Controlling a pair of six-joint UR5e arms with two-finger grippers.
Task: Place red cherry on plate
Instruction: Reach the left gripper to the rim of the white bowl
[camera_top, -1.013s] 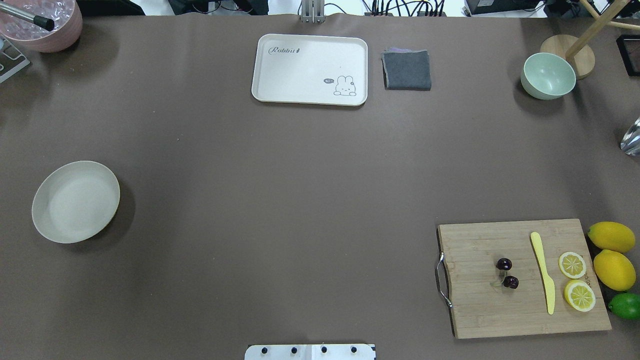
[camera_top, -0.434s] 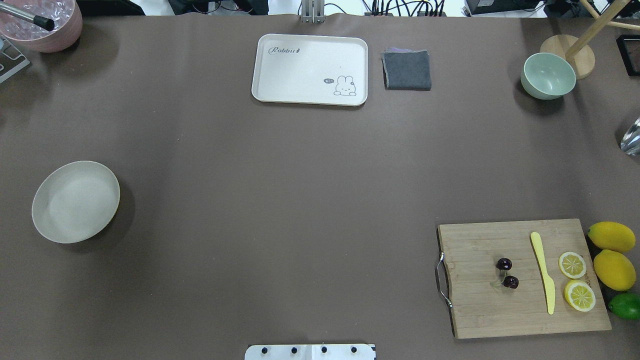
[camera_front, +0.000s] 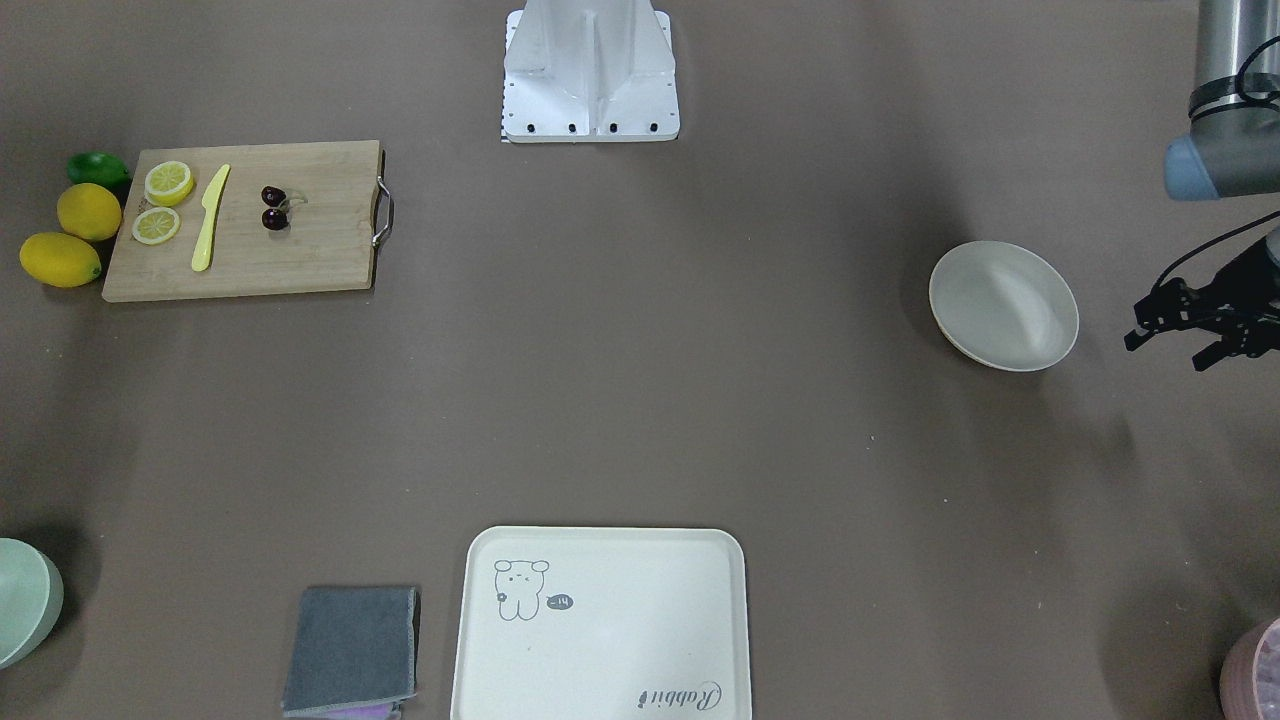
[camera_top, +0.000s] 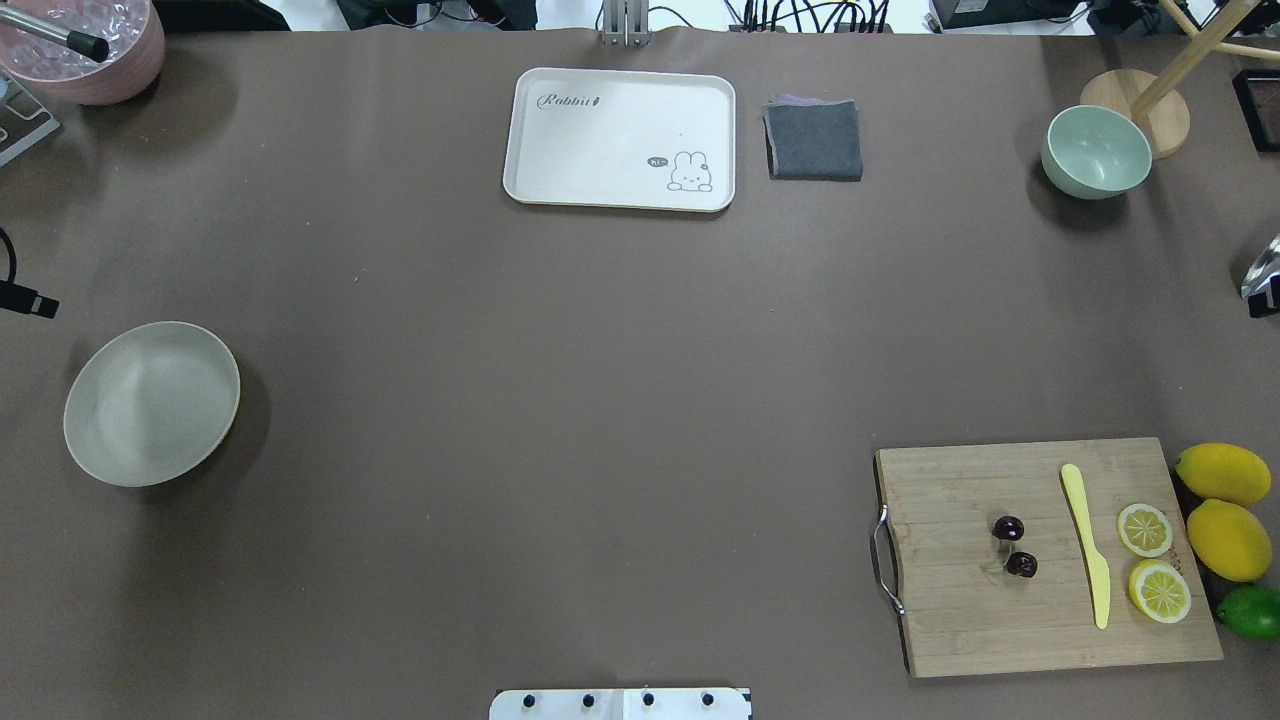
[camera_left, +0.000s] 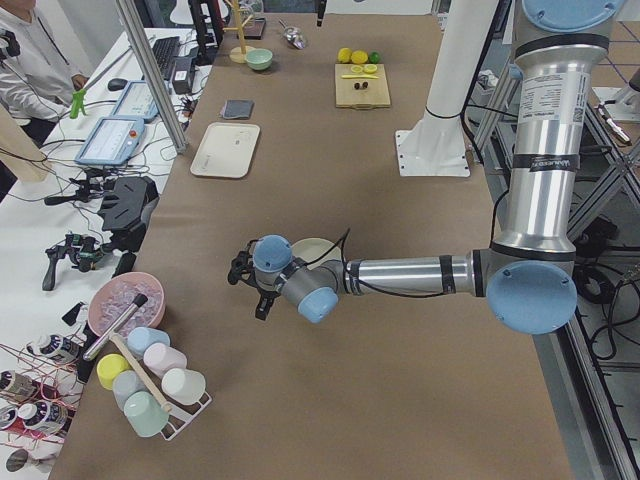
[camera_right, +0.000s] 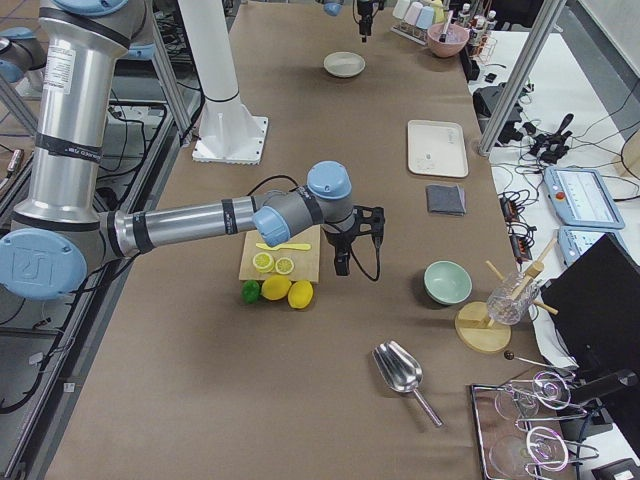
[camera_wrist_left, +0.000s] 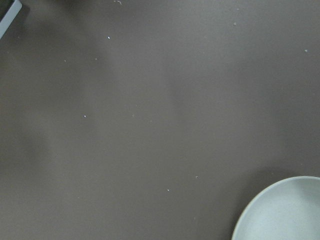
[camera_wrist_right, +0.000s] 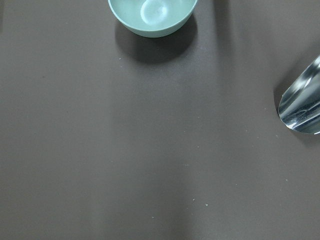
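The red cherry, two dark glossy fruits on joined stems, lies on the wooden cutting board at the near right, also seen from across the table. The plate is a round cream dish at the left, empty; its rim shows in the left wrist view. My left gripper hovers open just outside the plate, holding nothing. My right gripper hangs beyond the board's far end, toward the green bowl; it is open.
On the board lie a yellow knife and lemon slices; whole lemons and a lime sit beside it. A rabbit tray, grey cloth, green bowl, metal scoop and pink bowl line the far side.
A dark tip of the left gripper has come into the overhead view at its left edge, above the plate. A small dark bit has appeared at the right edge. The cherry has not moved.
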